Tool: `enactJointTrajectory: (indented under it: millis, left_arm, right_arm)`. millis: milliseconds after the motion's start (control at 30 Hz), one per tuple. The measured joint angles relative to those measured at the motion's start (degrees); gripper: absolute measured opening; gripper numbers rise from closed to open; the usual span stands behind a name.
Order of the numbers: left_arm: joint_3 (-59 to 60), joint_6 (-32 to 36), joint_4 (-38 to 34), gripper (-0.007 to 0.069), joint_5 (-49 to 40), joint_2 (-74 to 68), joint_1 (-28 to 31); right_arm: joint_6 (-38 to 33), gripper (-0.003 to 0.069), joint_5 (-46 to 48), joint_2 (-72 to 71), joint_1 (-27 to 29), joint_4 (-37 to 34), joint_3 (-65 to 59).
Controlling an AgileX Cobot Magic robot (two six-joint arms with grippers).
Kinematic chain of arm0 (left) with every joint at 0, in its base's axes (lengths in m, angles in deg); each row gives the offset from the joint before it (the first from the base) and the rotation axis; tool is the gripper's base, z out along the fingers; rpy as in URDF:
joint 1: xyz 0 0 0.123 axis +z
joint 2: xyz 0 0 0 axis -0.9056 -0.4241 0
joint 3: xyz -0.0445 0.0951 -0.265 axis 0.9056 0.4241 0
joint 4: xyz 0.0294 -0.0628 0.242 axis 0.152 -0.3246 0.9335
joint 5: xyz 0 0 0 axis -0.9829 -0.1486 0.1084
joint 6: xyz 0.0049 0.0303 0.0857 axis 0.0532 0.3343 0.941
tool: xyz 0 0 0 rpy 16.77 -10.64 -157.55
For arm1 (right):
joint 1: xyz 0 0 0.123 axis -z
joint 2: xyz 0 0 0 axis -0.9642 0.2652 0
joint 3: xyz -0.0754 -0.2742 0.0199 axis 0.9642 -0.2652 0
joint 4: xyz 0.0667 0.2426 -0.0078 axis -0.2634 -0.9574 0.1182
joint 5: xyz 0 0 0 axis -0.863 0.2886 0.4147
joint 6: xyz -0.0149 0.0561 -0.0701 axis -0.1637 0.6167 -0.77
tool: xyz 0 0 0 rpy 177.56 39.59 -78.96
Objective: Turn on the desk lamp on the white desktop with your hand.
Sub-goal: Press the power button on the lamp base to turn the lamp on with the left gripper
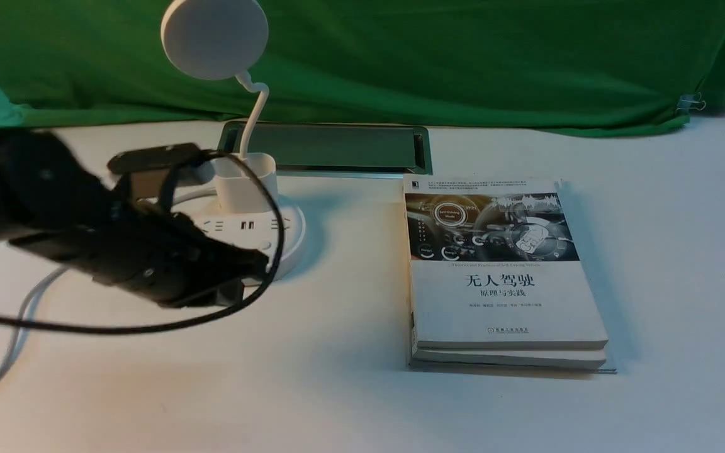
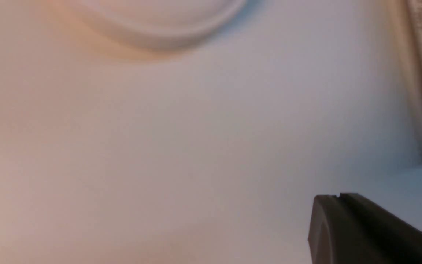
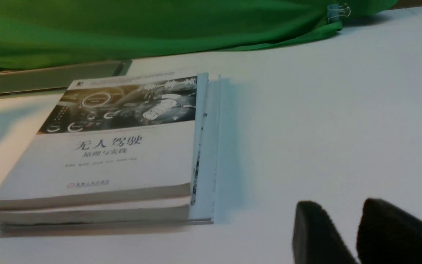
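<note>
Currently, in the front view, the desk lamp [image 1: 218,45] is stood on the white desktop [image 1: 337,402], left of the books [image 1: 501,302]; the left gripper [image 1: 244,279] is angled over the base's near edge, presumably for a button press. In the left wrist view, its jaws are closed together, likely as a single pressing tip. In the right wrist view, the right gripper [image 3: 341,202] is held slightly open, apart from the books, apparently unneeded.

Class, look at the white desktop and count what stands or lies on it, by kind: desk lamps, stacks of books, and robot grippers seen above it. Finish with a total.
Desk lamps: 1
Stacks of books: 1
Robot grippers, left and right: 2
Total: 4
</note>
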Motion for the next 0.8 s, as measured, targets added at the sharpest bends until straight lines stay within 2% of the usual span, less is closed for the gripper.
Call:
enactJointTrajectory:
  millis: [100,167,400,800]
  left_arm:
    - [-6.66,-8.74,12.96,0.0021,1.07,-6.73,-2.31]
    - [-10.53,-10.54,16.45,0.0021,1.2,-10.55,-2.78]
    - [-18.55,-12.93,19.32,0.002,4.4,-19.04,-2.91]
    - [-18.85,-15.56,23.06,0.002,7.12,-22.0,-2.66]
  right_arm:
    - [0.0,0.0241,0.0,0.0,0.0,0.0,0.0]
    - [0.0,0.0241,0.0,0.0,0.0,0.0,0.0]
    - [0.0,0.0241,0.0,0.0,0.0,0.0,0.0]
    - [0.0,0.0241,0.0,0.0,0.0,0.0,0.0]
